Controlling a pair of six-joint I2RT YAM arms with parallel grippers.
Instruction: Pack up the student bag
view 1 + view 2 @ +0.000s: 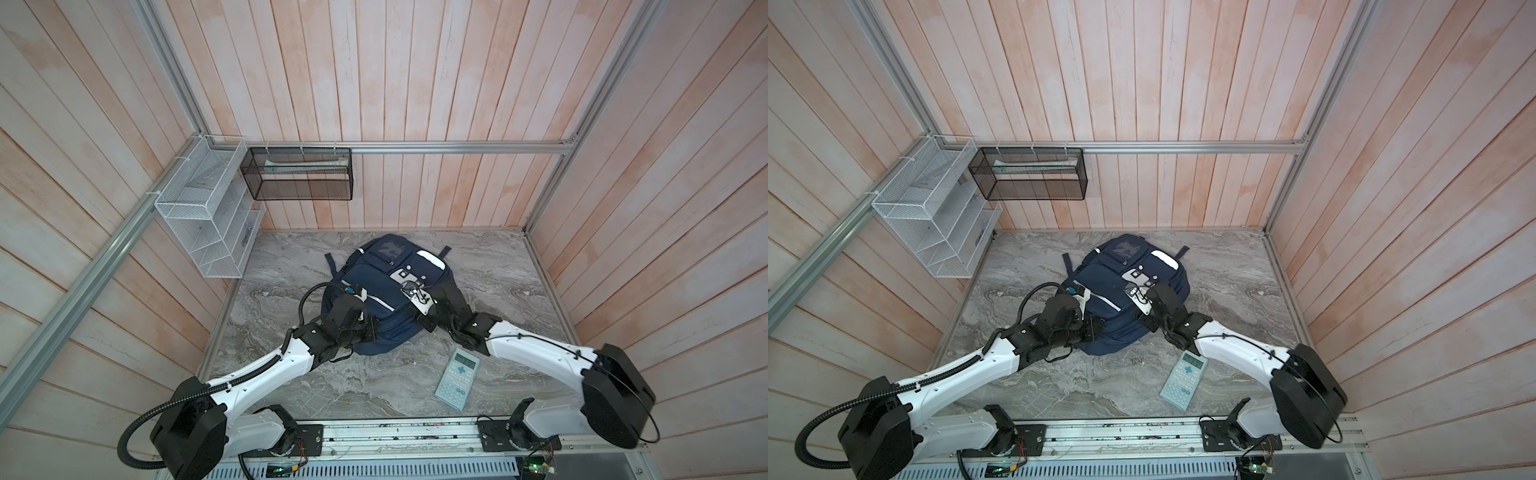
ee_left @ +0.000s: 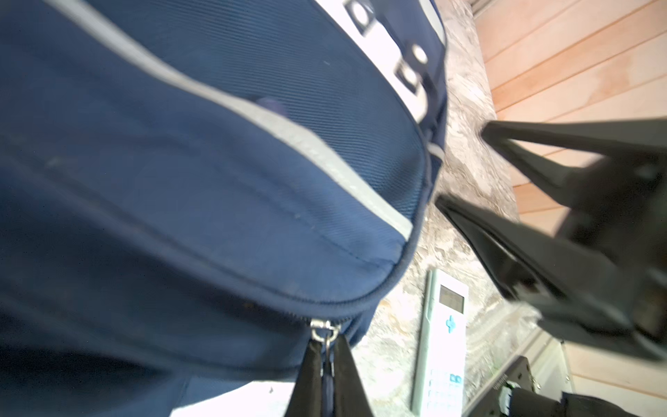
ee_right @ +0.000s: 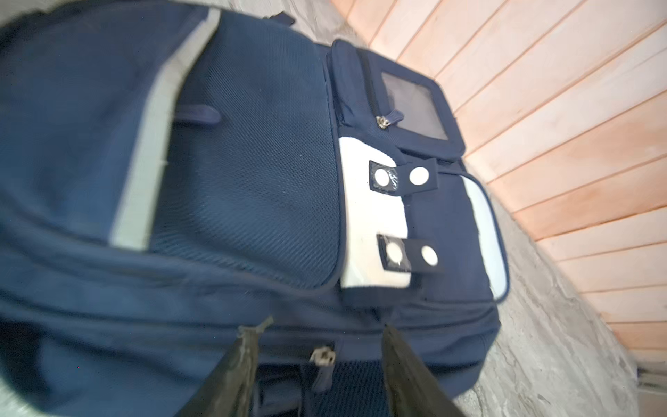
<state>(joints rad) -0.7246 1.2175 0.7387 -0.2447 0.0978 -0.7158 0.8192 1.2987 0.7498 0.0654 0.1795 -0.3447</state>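
the student bag (image 1: 376, 286) lies front-up in the middle of the marble surface (image 1: 519, 291), with a calculator (image 1: 457, 380) near it on the side toward the arms. it looks soft and slack: woven cloth and mesh panels that will likely sag and fold rather than hold a shape. it is bulky, probably light if little is inside, and not slippery. the best holds are its small hard parts. the left pincer (image 2: 327, 346) is clamped on a zipper pull (image 2: 322, 326) at the seam. the right pincer (image 3: 326, 323) stands apart over another zipper pull (image 3: 322, 355), gripping nothing. tugging a zip will probably drag the cloth along unless the other side is pinned.
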